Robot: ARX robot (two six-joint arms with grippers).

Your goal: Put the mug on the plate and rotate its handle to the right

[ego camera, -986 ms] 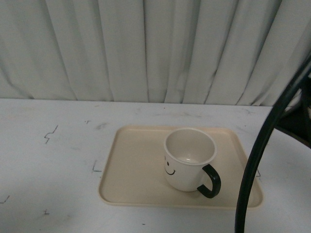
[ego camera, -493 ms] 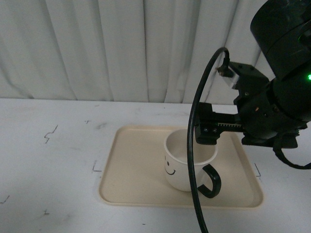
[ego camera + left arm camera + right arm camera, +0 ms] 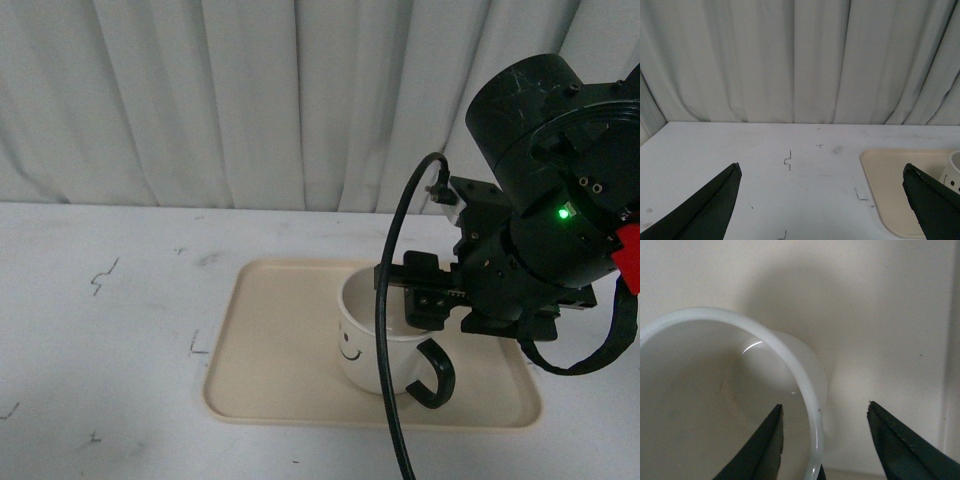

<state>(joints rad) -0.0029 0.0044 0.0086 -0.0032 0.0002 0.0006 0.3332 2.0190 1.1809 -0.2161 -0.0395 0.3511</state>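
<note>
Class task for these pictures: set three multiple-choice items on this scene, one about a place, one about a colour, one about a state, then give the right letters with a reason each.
1. Where does the mug stand? A on the tray; B on the floor; C on a shelf.
2. What colour is the handle? A red; B dark; C yellow.
3. On the right gripper, how do the jaws stand? A shut on a spoon; B out of view; C open.
Answers: 1 A, it sits within the tray's rim. 2 B, it looks near black. 3 C, they stand apart, astride the mug's wall.
</note>
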